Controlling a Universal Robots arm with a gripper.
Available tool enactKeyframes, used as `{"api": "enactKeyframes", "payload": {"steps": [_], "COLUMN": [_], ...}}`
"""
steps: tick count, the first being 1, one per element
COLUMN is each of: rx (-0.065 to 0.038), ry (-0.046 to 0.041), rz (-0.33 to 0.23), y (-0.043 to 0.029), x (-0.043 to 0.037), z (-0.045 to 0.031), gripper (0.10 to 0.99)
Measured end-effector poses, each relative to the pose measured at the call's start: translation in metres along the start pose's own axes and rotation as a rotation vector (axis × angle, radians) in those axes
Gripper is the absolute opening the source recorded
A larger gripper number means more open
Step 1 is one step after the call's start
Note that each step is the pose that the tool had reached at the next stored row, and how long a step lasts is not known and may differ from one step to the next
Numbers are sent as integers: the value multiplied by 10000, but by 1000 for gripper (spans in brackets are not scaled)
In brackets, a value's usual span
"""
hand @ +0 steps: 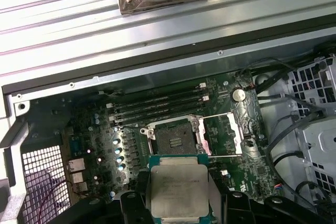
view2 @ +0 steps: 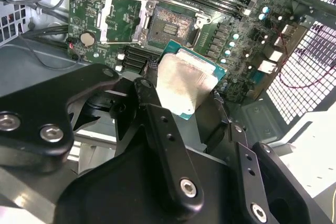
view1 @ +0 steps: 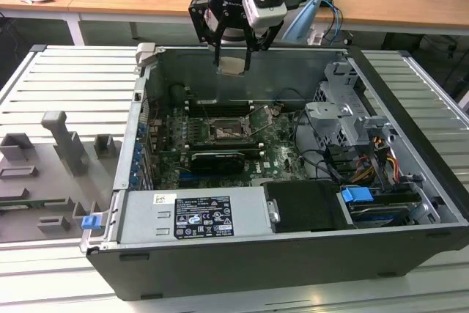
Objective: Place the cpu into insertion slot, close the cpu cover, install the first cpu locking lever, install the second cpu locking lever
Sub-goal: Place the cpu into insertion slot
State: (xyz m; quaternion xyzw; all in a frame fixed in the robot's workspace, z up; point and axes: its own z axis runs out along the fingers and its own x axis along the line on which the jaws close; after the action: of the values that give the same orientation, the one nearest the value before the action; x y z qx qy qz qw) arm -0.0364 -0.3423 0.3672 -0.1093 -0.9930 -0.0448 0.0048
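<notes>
In the exterior view my gripper (view1: 234, 62) hangs above the open computer case, near its back wall, shut on the cpu (view1: 234, 67). The cpu (view2: 184, 82) is a flat square chip with a pale silver face, held level between the two black fingers (view2: 152, 111) by opposite edges; it also appears in the first wrist view (hand: 178, 190). Below it on the green board lies the insertion slot (view1: 223, 132) (view2: 170, 27) (hand: 176, 139), dark-centred and bare. The cpu cover (view1: 262, 119) (view2: 123, 19) (hand: 223, 135) stands swung open beside the slot.
Long memory slots (view1: 220, 105) run behind the socket and a black card (view1: 216, 160) lies in front of it. A grey power supply (view1: 194, 214) fills the case's near side. A metal drive cage (view1: 344, 115) and cables sit at the exterior view's right. A grey fixture tray (view1: 58, 159) lies at its left.
</notes>
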Motion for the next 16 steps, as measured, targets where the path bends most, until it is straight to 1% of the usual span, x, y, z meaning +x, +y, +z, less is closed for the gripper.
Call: {"api": "enactKeyframes", "payload": {"steps": [16], "rx": [-3], "ry": [-12], "rz": [135], "y": [-1], "x": [0], "z": [12], "gripper": [529]}}
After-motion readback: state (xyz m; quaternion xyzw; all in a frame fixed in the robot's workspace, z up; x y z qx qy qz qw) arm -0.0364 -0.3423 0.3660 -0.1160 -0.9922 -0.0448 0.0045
